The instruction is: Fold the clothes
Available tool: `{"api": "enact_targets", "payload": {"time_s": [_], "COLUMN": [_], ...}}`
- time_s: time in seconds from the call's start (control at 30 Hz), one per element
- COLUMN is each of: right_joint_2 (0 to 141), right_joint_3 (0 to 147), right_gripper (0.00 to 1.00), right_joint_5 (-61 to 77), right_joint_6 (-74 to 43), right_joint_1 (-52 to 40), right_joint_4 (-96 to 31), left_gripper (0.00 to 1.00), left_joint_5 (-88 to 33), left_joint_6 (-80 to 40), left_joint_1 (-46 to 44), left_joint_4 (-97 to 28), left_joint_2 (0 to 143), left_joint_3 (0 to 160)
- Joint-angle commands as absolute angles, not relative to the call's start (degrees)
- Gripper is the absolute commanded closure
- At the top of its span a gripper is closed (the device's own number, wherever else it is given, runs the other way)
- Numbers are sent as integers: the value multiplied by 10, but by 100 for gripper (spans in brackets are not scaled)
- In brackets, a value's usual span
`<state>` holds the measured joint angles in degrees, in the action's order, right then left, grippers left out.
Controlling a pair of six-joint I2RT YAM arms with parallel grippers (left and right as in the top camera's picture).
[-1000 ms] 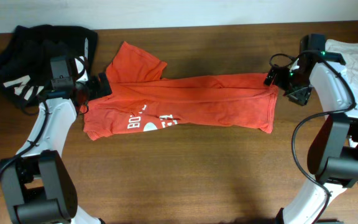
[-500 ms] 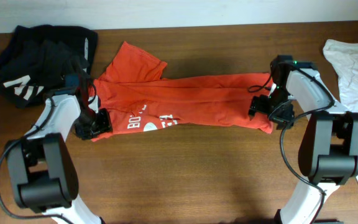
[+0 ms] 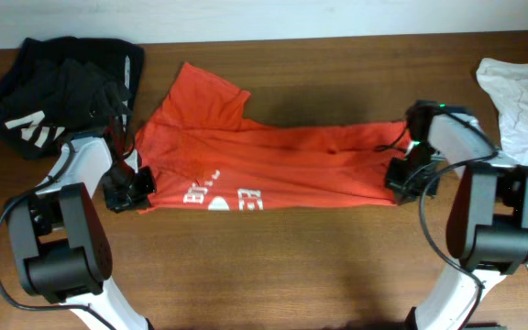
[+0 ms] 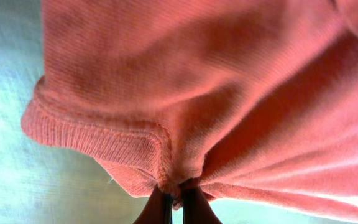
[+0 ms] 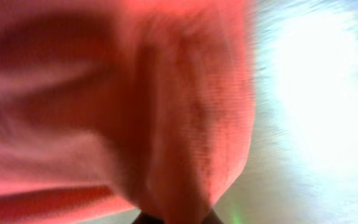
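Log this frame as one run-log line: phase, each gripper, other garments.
phase: shirt gripped at both ends | left gripper: pinching red-orange T-shirt hem | right gripper: pinching opposite end | black garments top-left, white garment right edge

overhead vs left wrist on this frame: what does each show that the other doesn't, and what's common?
Overhead only: the whole red-orange T-shirt spread lengthwise across the table, its white lettering, black garments at the far left, a white garment at the right edge, and the right gripper at the shirt's right end.
Left wrist only: the ribbed hem bunched and pinched between the fingertips, plus the knit texture up close.
Both: the left gripper holding the shirt's near-left corner.
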<state>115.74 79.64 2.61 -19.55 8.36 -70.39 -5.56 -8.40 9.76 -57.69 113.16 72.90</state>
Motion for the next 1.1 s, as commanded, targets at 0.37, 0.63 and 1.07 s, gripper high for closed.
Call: {"api": "enact_targets", "payload": {"time_s": [0.37, 0.63, 1.07], "right_joint_2": [1152, 1152, 1152], "right_joint_3": [877, 984, 1053], "right_gripper": [1, 1, 1], "right_joint_5": [-38, -15, 40], "right_joint_6": [-187, -147, -122], "right_joint_1": [168, 168, 119], "right_joint_4": [-867, -878, -851], "left_gripper": [14, 1, 11], "left_joint_5": [-17, -43, -107], "left_joint_6": [-83, -76, 36], "left_joint_1": [147, 140, -34], "left_joint_4": [-774, -723, -111], "left_joint_2": [1007, 1007, 1218], "left_joint_3": [725, 808, 875]}}
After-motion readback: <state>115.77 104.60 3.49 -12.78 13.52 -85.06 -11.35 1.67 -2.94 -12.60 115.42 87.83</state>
